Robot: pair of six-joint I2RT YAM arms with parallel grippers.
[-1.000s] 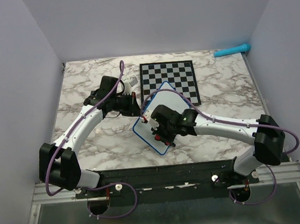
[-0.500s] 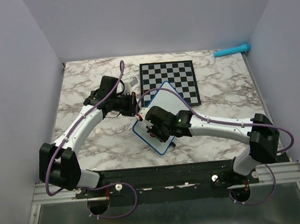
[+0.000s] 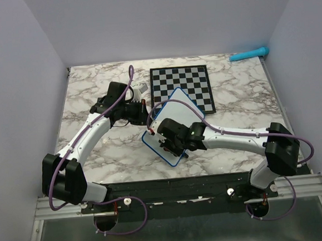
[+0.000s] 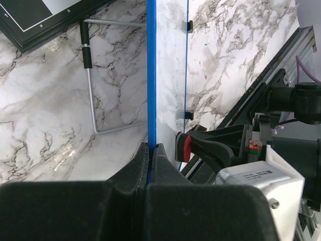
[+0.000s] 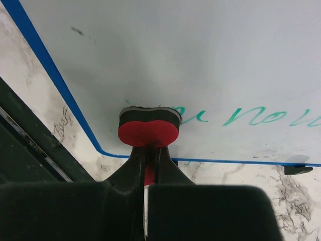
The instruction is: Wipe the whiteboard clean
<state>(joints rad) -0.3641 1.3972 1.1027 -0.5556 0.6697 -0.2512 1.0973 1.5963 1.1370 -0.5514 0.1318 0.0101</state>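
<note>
1. You see the whiteboard (image 3: 177, 105) near the middle of the marble table (image 3: 92, 92), turned like a diamond, its 12 o'clock corner overlapping the near edge of the chessboard (image 3: 180, 82).
2. Your left gripper (image 3: 145, 112) meets the board at its 10 o'clock edge. In the left wrist view the fingers (image 4: 142, 160) are pressed together on the thin blue rim (image 4: 151, 75), and the board shows almost edge-on.
3. A bent wire stand (image 4: 91, 100) lies on the marble at 9 o'clock of that rim.
4. Your right gripper (image 3: 164, 145) sits over the board's 7 o'clock part. In the right wrist view its jaws are nearly closed, pinching the stem of a small red-and-black eraser (image 5: 149, 129).
5. The eraser's pad touches the white surface near the rounded corner, at the left end of a line of teal handwriting (image 5: 251, 116) running off toward 3 o'clock.
6. A large blue tube lies at the table's far 1 o'clock corner, well apart from both boards.
</note>
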